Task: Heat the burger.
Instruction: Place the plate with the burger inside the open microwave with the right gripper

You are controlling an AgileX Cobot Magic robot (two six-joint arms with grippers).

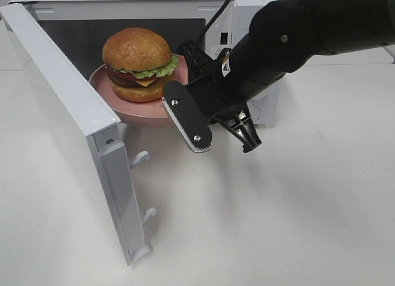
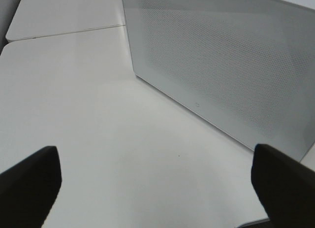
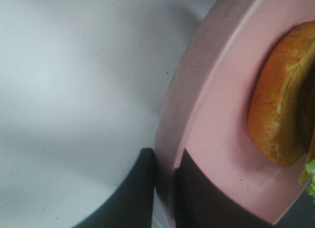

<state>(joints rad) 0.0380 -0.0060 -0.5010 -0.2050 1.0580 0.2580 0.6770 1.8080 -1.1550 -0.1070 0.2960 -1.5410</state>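
Finding: the burger [image 1: 137,63] sits centred on the pink plate [image 1: 99,87] at the mouth of the microwave [image 1: 123,0], whose door [image 1: 62,82] stands wide.

The right gripper [image 3: 166,188] is clamped on the plate's near rim, one finger above and one beneath. The left gripper [image 2: 157,188] is spread apart, empty, facing the door's outer panel.

Assessment: the burger appears light, soft and loosely stacked, and direct squeezing would likely crush or shear it. The stiff plate is the proper hold. A one-sided rim grip invites tilt, so level carriage is advised.
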